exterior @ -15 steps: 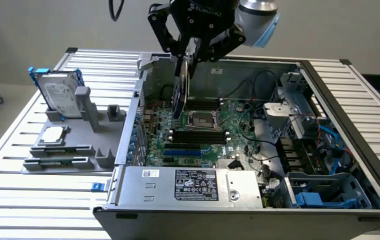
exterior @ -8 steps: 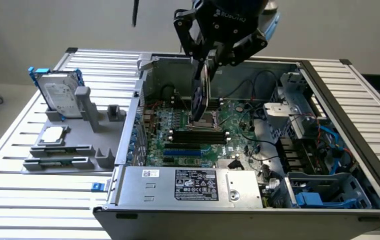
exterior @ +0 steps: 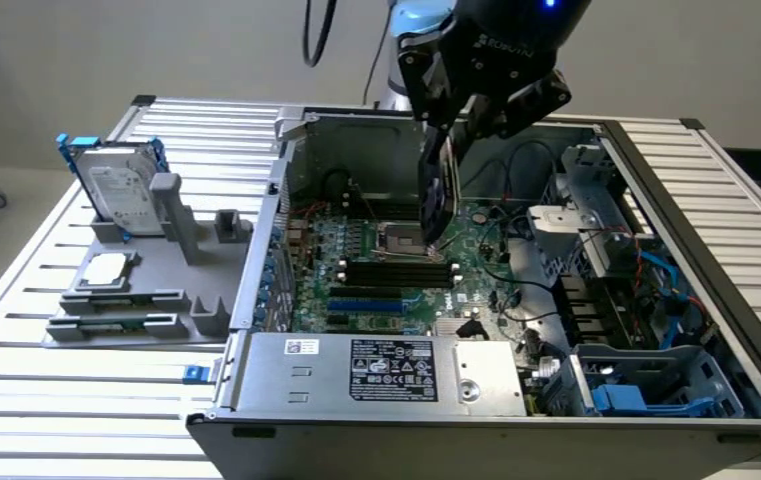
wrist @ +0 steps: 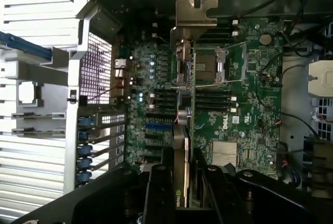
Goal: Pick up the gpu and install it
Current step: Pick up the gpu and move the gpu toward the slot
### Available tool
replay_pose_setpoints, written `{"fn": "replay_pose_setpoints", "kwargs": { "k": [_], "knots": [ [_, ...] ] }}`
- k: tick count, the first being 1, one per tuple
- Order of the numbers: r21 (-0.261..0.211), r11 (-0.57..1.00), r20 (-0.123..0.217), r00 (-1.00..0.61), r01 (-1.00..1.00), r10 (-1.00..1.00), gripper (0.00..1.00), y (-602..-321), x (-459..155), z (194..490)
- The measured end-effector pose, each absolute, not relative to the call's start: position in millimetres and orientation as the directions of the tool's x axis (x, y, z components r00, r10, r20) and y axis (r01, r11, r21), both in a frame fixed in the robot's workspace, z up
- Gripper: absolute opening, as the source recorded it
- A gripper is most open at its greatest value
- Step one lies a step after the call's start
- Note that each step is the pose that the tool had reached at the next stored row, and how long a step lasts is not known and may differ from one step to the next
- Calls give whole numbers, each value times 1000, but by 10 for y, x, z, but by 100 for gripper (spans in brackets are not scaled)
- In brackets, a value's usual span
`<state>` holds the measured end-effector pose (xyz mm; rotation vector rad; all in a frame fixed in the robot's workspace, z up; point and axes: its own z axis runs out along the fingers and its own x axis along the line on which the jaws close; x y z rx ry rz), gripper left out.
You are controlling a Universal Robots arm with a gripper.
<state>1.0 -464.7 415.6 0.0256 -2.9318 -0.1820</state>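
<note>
My gripper (exterior: 464, 122) hangs over the open computer case (exterior: 700, 250), shut on the top edge of the gpu (exterior: 435, 192). The card hangs upright and edge-down above the green motherboard (exterior: 380, 240), clear of it, near the processor socket. In the wrist view the gpu (wrist: 182, 140) runs edge-on away from my gripper (wrist: 183, 185), between the two black fingers (wrist: 158, 187), and its silver end bracket (wrist: 195, 15) is at the far end. The blue expansion slot (exterior: 369, 293) lies below and towards the case's front.
Black memory slots lie beside the socket. A silver power supply (exterior: 380, 370) fills the case's near corner. Cables and drive bays (exterior: 620, 280) crowd the exterior view's right. A hard drive in a blue frame (exterior: 120, 185) stands on a grey fixture (exterior: 127, 300) outside the case.
</note>
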Motion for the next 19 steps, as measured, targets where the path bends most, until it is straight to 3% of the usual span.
{"fn": "replay_pose_setpoints", "kwargs": {
  "k": [5,19],
  "knots": [
    [113,994,193,-981,-6,-27,26,-4458,15,4115],
    [75,997,94,-995,-15,-22,26,-4301,-317,4011]
  ]
}}
